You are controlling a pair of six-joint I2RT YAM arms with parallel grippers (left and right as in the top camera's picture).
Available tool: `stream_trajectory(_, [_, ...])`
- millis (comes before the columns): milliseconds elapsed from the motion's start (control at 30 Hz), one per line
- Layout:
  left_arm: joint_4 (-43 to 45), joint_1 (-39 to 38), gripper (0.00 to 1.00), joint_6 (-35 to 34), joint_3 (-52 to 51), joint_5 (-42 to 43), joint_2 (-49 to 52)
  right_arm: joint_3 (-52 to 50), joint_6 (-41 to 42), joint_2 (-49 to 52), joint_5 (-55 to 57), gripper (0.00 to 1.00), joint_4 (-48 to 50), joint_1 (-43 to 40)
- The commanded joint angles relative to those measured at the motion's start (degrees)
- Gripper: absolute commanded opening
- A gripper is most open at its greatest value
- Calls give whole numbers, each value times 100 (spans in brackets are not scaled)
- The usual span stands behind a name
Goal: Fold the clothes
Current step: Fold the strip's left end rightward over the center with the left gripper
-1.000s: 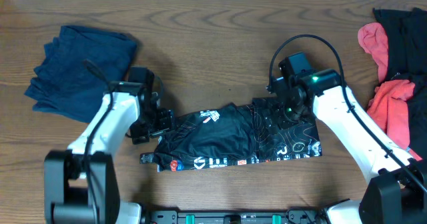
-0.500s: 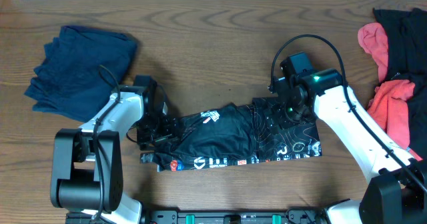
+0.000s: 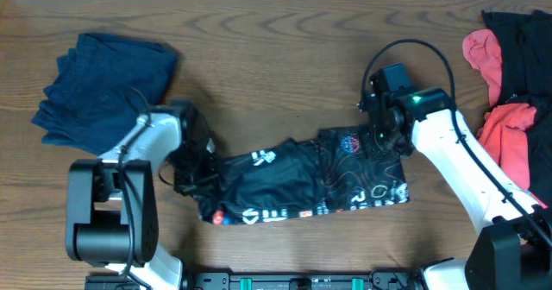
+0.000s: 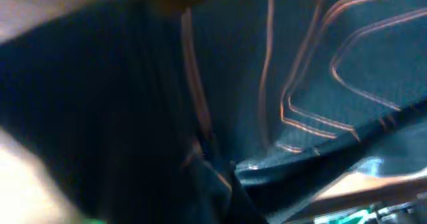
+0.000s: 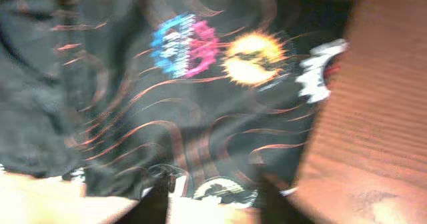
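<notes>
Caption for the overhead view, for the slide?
Left gripper shut on one end of a black jersey, right gripper at the other; navy garment lies apart.

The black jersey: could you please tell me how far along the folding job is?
The navy garment looks done: it lies roughly folded at far left. In hand: the left claw is shut on the black jersey at its left end; the right claw is at its upper right corner, grip unclear. Left: that jersey lies in a long strip, not yet folded up, and the coral-red pieces wait at right.

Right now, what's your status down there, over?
Left claw shut on black jersey, left end. Right claw at its top right corner, grip unclear. Navy garment, coral-red pieces well aside.
</notes>
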Motion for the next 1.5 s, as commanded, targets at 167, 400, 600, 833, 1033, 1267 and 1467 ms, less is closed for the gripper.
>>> stream_trajectory(167, [-1104, 496, 6, 31, 1532, -732, -343, 52, 144, 162, 87, 1, 249, -142])
stream_trajectory(400, [-1244, 483, 6, 33, 1930, -780, -662, 44, 120, 896, -164, 1, 240, -127])
stream_trajectory(600, [-1375, 483, 6, 28, 2474, -796, -686, 44, 120, 1502, -400, 1, 363, 31])
stream_trajectory(833, [-1563, 236, 6, -81, 2813, -304, -686, 42, 127, 1860, -417, 1, 538, 234])
stream_trajectory(1033, [-1648, -481, 6, -125, 2811, -192, -686, 20, 151, 1974, -433, 1, 627, 343])
stream_trajectory(1267, [-1272, -1657, 6, -748, 2811, -192, -686, 17, 157, 1978, -435, 1, 621, 348])
stream_trajectory(1467, [-798, -2634, 6, -1150, 2811, -195, -684, 17, 190, 1978, -435, 1, 584, 345])
